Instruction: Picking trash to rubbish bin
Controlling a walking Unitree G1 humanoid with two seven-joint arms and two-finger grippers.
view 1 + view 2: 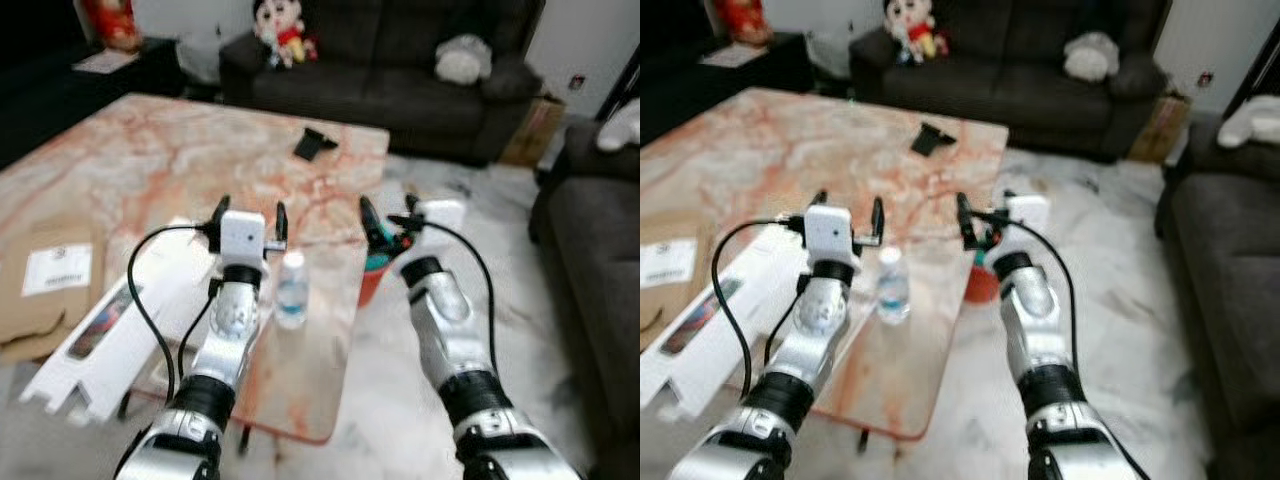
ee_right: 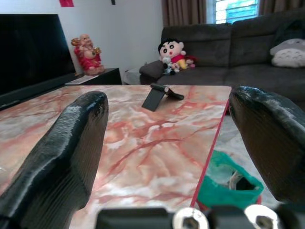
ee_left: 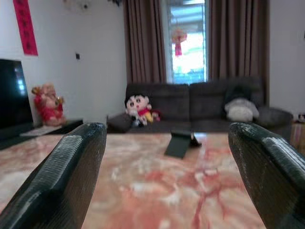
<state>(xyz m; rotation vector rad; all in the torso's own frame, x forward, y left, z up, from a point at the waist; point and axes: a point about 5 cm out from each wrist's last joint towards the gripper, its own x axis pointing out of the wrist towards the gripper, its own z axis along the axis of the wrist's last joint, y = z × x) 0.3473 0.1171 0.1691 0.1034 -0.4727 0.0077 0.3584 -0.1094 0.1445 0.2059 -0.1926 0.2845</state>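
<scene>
The small clear plastic water bottle with a white cap (image 1: 291,289) is standing upright on the pink-veined marble table (image 1: 150,160), close to the table's near right edge and just beside the left gripper (image 1: 250,222). You are holding the left gripper above the table surface, immediately to the left of the bottle, with its two black fingers (image 3: 62,176) spread wide apart and gripping nothing. You are holding the right gripper (image 1: 388,218) past the table's right edge, over the red bin lined with a green bag (image 2: 228,183), which is sitting on the pale tiled floor (image 1: 400,400) against the table side; its fingers (image 2: 66,157) are likewise released and empty. Both silver arms are reaching forward at about the same height, with the bottle lying between them, nearer the left one. A long white cardboard box (image 1: 120,320) is lying flat on the table to the left of the left arm, and a flattened brown cardboard sheet with a white label (image 1: 50,280) is lying further left. A small black folded stand (image 1: 315,143) is resting near the far right corner of the table. A dark grey sofa (image 1: 400,70) is standing behind the table, carrying a cartoon plush doll (image 1: 272,30) and a grey plush toy (image 1: 462,58).
</scene>
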